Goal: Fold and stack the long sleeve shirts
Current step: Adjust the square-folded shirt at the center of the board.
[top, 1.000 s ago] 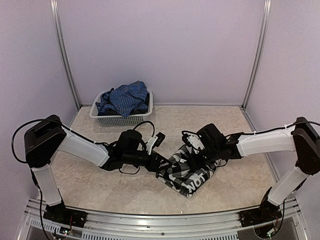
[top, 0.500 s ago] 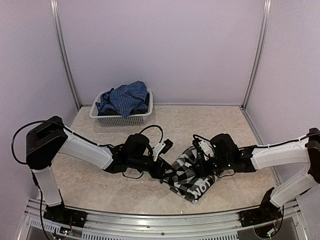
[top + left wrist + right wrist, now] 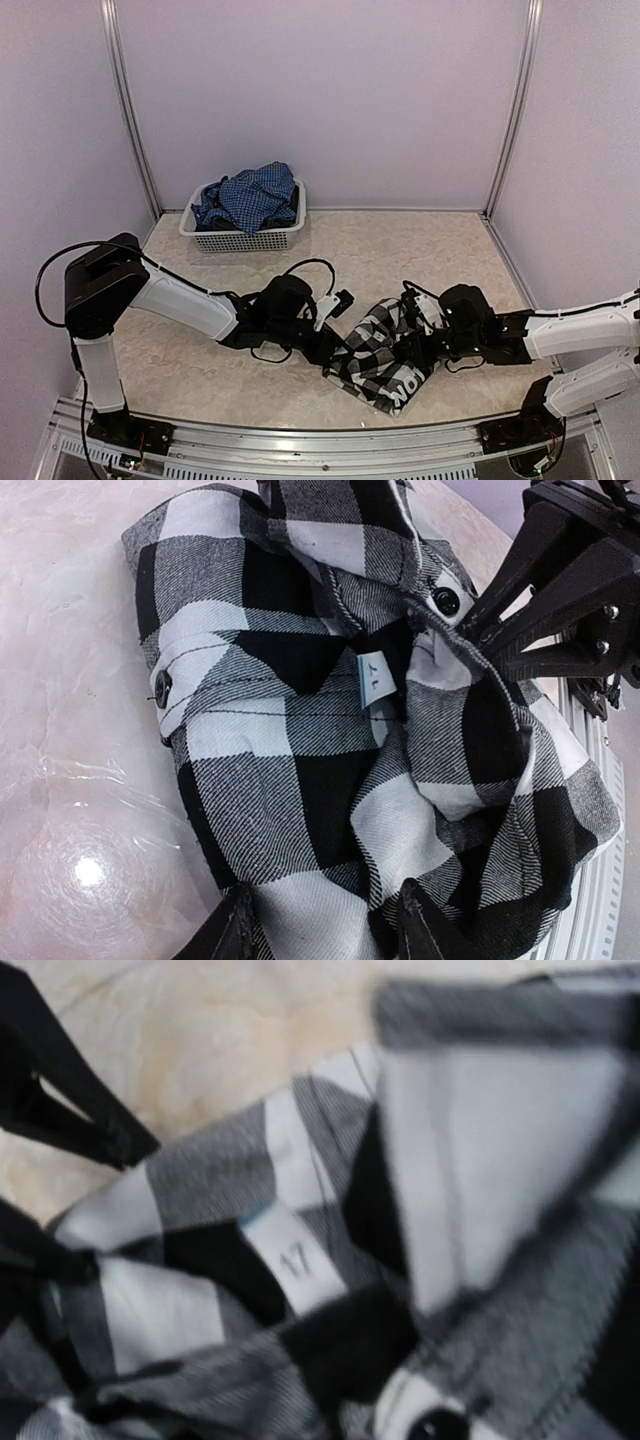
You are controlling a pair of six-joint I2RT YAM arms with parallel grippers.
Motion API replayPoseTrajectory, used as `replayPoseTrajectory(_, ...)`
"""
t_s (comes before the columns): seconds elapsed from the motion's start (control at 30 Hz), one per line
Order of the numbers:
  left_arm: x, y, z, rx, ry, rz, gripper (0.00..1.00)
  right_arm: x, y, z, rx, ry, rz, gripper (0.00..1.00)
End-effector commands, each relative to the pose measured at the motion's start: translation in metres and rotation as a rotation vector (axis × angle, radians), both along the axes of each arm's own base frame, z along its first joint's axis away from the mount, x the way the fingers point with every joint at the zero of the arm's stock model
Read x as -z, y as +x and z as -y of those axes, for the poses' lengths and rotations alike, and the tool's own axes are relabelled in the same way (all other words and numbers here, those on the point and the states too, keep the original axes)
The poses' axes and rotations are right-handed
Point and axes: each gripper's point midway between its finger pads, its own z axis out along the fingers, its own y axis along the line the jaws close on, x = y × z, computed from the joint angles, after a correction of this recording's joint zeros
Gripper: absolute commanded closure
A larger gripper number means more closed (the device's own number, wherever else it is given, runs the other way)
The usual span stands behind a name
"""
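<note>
black-and-white shirt (image 3: 385, 350) only bunched, left gripper (image 3: 325, 925) open at its cloth, right gripper (image 3: 472, 622) grip unclear; blue shirt (image 3: 250, 195) unfolded in basket (image 3: 240, 240).

The check shirt (image 3: 330, 780) was soft, matt woven cloth with glossy black buttons (image 3: 446, 601). Under it the desk (image 3: 70, 780) looked smooth and shiny, marbled. Beyond it, a white plastic mesh basket (image 3: 240, 240) held a matt cloth blue shirt (image 3: 250, 195).

Blurred all over in the right wrist view: black-and-white shirt (image 3: 480, 1160); cut off at the left wrist view's bottom edge: left gripper (image 3: 325, 932) fingertips; unclear whether right gripper (image 3: 463, 630) pinches cloth.
</note>
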Motion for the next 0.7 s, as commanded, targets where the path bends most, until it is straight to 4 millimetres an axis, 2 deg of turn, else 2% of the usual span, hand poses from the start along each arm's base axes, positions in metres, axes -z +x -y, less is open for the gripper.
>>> replayPoseTrajectory(0.0,0.002,0.002,0.005,0.000,0.020,0.023,0.55,0.004,-0.010,0.012,0.037,0.015,-0.019,0.86)
replayPoseTrajectory(0.23,0.001,0.003,0.010,0.011,0.013,0.024,0.55,0.024,-0.013,0.020,0.073,-0.026,-0.067,0.89)
replayPoseTrajectory(0.5,-0.026,0.005,0.019,0.034,-0.060,0.061,0.54,0.055,-0.017,0.035,0.146,-0.097,-0.144,0.95)
replayPoseTrajectory(0.67,-0.034,0.006,0.027,0.051,-0.095,0.054,0.54,0.063,-0.020,0.042,0.175,-0.099,-0.160,0.98)
